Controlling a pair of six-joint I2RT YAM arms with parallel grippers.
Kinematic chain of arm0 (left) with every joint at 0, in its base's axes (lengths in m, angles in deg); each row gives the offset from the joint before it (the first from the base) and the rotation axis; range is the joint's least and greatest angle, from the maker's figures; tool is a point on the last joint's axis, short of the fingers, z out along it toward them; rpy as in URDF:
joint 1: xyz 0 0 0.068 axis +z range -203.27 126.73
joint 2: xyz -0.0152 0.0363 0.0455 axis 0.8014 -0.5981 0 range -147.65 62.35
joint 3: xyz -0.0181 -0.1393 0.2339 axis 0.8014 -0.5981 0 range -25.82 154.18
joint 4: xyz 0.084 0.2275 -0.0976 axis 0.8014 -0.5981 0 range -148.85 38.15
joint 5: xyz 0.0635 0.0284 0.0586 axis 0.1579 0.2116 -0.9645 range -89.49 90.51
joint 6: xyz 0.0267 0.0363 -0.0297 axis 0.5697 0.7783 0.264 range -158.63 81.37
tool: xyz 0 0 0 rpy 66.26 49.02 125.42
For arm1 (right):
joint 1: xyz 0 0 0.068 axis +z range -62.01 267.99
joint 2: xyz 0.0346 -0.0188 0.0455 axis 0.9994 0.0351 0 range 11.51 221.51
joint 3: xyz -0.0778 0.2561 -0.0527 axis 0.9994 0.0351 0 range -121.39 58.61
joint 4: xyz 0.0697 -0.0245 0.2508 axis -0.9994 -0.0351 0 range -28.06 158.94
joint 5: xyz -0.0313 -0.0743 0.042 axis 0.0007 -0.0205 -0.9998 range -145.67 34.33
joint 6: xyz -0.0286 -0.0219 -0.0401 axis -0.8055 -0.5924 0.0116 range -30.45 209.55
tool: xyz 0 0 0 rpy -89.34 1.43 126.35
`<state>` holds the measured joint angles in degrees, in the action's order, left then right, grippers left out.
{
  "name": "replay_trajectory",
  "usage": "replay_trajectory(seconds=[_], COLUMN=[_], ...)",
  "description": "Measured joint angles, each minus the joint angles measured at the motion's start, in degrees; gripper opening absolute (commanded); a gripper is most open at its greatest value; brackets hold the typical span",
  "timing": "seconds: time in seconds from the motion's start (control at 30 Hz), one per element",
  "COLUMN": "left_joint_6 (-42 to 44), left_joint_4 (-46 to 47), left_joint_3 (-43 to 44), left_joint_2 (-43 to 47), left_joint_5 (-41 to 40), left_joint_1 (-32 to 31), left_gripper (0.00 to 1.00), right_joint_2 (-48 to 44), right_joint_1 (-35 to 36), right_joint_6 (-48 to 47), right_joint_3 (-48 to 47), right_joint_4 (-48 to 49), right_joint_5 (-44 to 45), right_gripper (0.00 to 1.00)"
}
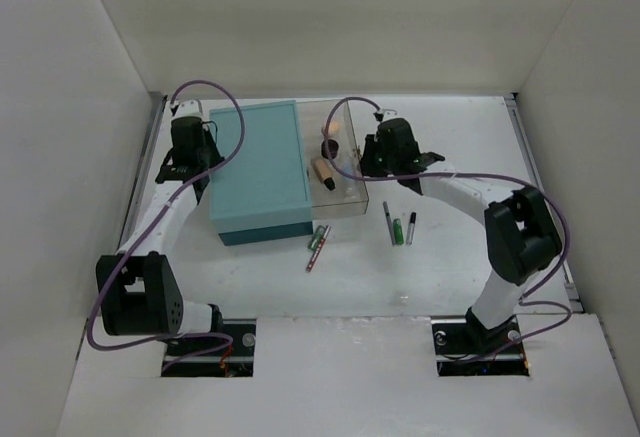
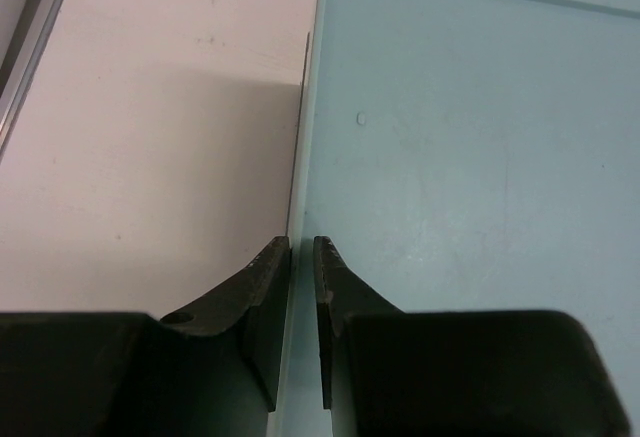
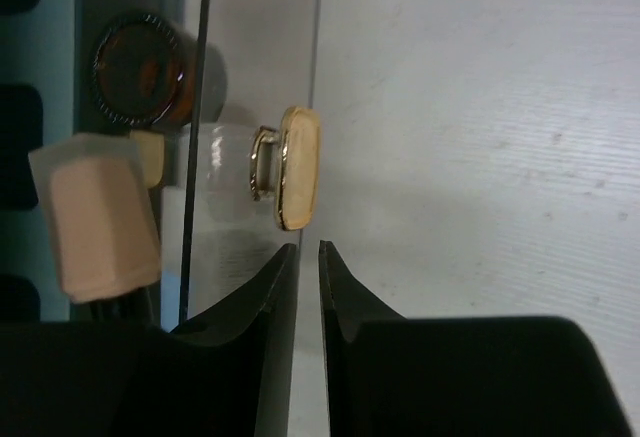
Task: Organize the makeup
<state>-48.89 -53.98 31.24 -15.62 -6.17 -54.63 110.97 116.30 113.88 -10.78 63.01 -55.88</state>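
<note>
Both claws pinched narrow at the box, makeup split between drawer and tabletop

The left claw (image 2: pixel 302 257) sits at the 9 o'clock edge of the teal box (image 1: pixel 255 167), its fingers down to a slit with nothing seen held. The right claw (image 3: pixel 307 252) is just as narrow and empty, its tips right beside the gold handle (image 3: pixel 297 167) of the clear drawer (image 1: pixel 345 185), which juts from the box at 3 o'clock. In the drawer are the peach sponge (image 1: pixel 333 127), the brown round pot (image 3: pixel 138 67) and the beige bottle (image 3: pixel 95 212). On the tabletop (image 1: pixel 450 267), red and green pencils (image 1: pixel 318 247) lie at 6 o'clock of the drawer. At 5 o'clock, the green tube (image 1: pixel 399 230) rests between two dark pencils (image 1: pixel 388 223).
</note>
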Motion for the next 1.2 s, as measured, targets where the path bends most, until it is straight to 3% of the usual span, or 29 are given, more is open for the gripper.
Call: replay_trajectory(seconds=[0.33, 0.8, 1.07, 1.2], left_joint_6=[1.2, 2.0, 2.3, 2.3], left_joint_4=[5.1, 6.9, 7.9, 7.9], left_joint_3=[1.3, 1.3, 1.3, 1.3], left_joint_2=[-4.2, -4.9, -5.4, -5.4], left_joint_5=[0.8, 0.8, 0.9, 0.9], left_joint_1=[2.0, 2.2, 2.5, 2.5], left_gripper=[0.09, 0.08, 0.08, 0.08], right_joint_2=[6.8, 17.1, 17.6, 17.1], right_joint_1=[6.7, 13.4, 13.3, 13.0], right_joint_6=[-1.2, -1.1, -0.1, 1.6], right_joint_3=[-5.3, -20.6, -21.2, -17.4], right_joint_4=[0.0, 1.2, 0.5, 3.6], right_joint_5=[-2.5, -7.0, -6.9, -6.9], right_gripper=[0.21, 0.26, 0.31, 0.41])
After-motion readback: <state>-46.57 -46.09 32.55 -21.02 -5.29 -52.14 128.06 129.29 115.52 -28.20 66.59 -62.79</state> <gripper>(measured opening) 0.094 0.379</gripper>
